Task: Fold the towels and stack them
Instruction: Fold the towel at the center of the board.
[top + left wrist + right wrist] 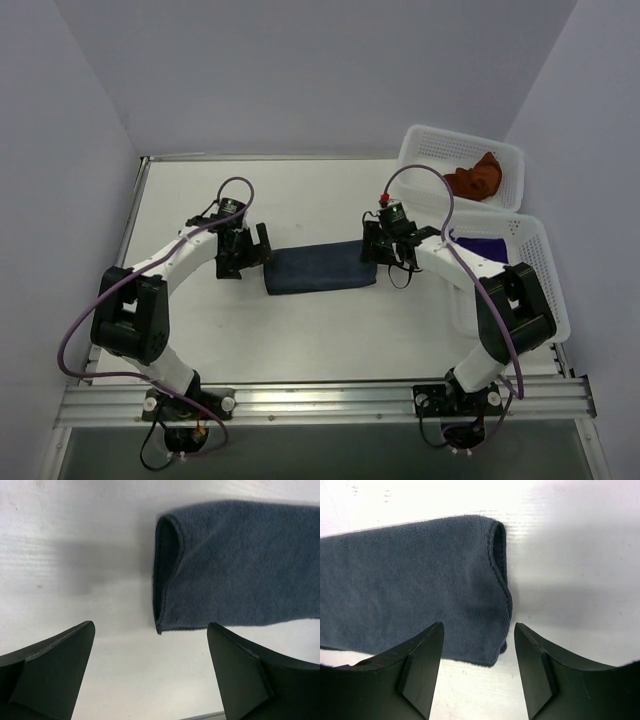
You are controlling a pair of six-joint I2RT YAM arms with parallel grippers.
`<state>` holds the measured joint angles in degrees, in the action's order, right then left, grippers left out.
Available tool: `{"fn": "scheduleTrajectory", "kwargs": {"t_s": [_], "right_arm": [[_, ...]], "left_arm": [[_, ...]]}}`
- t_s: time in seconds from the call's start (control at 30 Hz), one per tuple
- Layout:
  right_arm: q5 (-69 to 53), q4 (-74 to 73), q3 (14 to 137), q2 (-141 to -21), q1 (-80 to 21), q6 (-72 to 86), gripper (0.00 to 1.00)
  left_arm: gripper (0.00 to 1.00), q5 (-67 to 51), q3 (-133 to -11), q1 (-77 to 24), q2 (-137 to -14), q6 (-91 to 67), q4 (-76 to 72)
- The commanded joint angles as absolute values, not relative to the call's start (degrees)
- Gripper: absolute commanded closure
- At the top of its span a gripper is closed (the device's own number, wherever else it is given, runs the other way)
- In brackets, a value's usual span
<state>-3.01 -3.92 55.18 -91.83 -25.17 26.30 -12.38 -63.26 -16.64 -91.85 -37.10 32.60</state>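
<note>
**Room and surface.** Plain pale walls (300, 70) enclose the cell on three sides. The desk (300, 195) is a flat white rectangle with a metal rail (320, 400) along its near edge, where both arm bases are mounted.

**Containers.** Two white perforated baskets stand at the right side of the desk. The far basket (430, 140) sits in the far right corner. The near basket (545, 295) is just in front of it, beside the right arm.

**Towels.**
- The slate-blue towel (320, 268) lies folded flat at the centre of the desk. Its long axis runs left to right, roughly parallel to the near edge, and each short end points toward one arm. The left wrist view shows doubled layers forming a loop at the left end.
- The purple towel (485, 243) lies in the near basket.
- The rust towel (474, 178) lies crumpled in the far basket.

**Claws.**
- The left claw (150, 630) has its fingers spread wide and holds nothing. It hangs over bare desk just beside the slate-blue towel's left end.
- The right claw (478, 630) is also spread and empty. It straddles the near corner of the right end, with one finger over cloth and one over desk. Contact cannot be determined.
</note>
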Motion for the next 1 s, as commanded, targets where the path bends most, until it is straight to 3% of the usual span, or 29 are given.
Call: {"fn": "scheduleTrajectory", "kwargs": {"t_s": [0.0,0.17,0.2,0.3,0.33,0.5,0.53,0.63,0.7,0.8,0.97], "right_arm": [[-1.24,-4.66,57.91,-95.7,-25.22,24.79,0.47],[-0.18,-4.39,57.66,-98.78,-25.05,24.79,0.5],[-0.18,-4.39,57.48,-99.22,-25.05,24.87,0.51],[-0.18,-3.78,56.17,-100.28,-25.14,25.57,0.57],[-0.44,-3.43,55.64,-100.28,-25.14,25.92,0.58],[-1.05,-2.37,52.65,-100.02,-25.57,27.33,0.69],[-1.14,-2.11,52.39,-100.19,-25.84,27.42,0.72],[-0.79,-1.23,51.68,-101.07,-26.02,27.95,0.92],[0.17,-1.32,51.77,-101.51,-26.02,28.12,0.98],[4.38,-2.02,52.55,-100.11,-26.02,27.6,1.0],[10.72,-6.14,56.15,-94.67,-26.02,23.21,1.0]], "left_arm": [[0.06,-10.99,-67.14,-15.91,-95.0,-37.0,32.52],[0.0,-11.34,-68.73,-15.91,-98.52,-37.0,30.41],[0.14,-12.12,-68.64,-15.91,-99.05,-37.0,29.89],[0.35,-12.65,-68.64,-16.08,-100.89,-37.26,29.18],[0.46,-12.83,-68.29,-16.08,-101.25,-37.35,28.57],[0.66,-13.71,-66.62,-17.4,-102.92,-38.06,26.46],[0.74,-13.45,-66.71,-18.27,-103.27,-38.32,26.46],[0.85,-13.27,-66.88,-19.51,-104.67,-38.93,25.93],[0.9,-13.18,-67.23,-19.86,-105.55,-39.2,26.01],[0.97,-12.31,-67.94,-20.21,-106.08,-39.29,26.19],[0.98,-12.22,-69.08,-21.27,-106.52,-39.64,25.84]]}}
